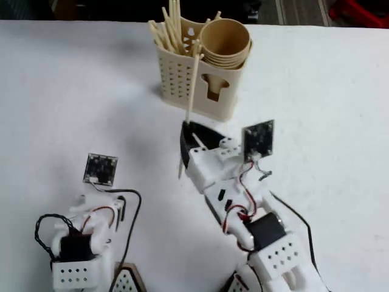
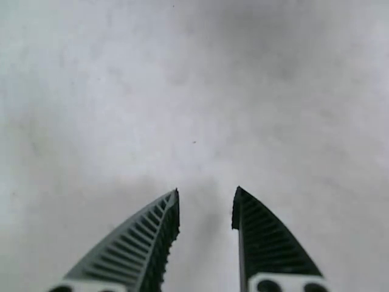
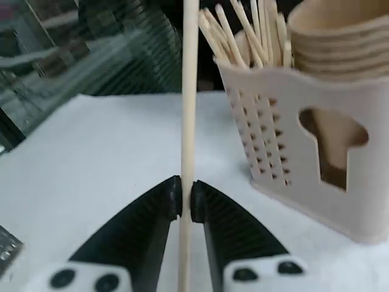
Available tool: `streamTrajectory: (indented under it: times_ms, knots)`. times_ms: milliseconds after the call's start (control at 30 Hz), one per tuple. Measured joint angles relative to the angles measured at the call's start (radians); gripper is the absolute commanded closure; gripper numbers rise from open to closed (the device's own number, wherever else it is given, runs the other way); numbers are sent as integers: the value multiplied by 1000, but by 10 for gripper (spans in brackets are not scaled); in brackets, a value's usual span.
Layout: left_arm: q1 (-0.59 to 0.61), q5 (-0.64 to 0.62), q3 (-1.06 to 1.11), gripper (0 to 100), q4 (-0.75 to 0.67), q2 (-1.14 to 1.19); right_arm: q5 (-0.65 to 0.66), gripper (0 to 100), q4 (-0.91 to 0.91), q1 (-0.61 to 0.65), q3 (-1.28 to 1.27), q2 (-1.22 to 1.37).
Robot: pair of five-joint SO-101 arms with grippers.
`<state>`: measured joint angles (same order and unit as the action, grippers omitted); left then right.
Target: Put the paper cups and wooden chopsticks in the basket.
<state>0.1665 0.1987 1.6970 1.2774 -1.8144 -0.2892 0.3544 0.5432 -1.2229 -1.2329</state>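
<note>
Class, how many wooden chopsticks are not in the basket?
1. The chopstick is clamped roughly upright in the right gripper, just in front of the basket. Others may lie hidden from these views.

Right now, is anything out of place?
One chopstick is outside the basket, pinched upright in the right gripper just in front of it. The other chopsticks and paper cups sit inside; nothing looks spilled.

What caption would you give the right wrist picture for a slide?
Right gripper pinching a single wooden chopstick beside the basket holding paper cups and more chopsticks.
</note>
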Motion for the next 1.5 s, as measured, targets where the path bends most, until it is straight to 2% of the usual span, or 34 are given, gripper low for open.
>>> streamTrajectory:
  times_ms: [200, 367, 567, 700, 867, 1133, 1300, 1500]
  knots:
    - [0, 0, 0, 845, 0, 0, 52, 981, -3, 2, 169, -26]
    - [0, 0, 0, 845, 0, 0, 60, 981, -35, 0, 331, 66]
    - [0, 0, 0, 845, 0, 0, 161, 981, -308, -61, 437, 264]
    - [0, 0, 0, 845, 0, 0, 183, 981, -505, -97, 483, 431]
    - [0, 0, 0, 845, 0, 0, 187, 981, -641, -129, 586, 655]
    - [0, 0, 0, 845, 0, 0, 187, 981, -704, -180, 752, 954]
    - [0, 0, 0, 845, 0, 0, 187, 981, -706, -176, 770, 1063]
    - [0, 0, 0, 845, 0, 0, 187, 981, -806, -180, 810, 1165]
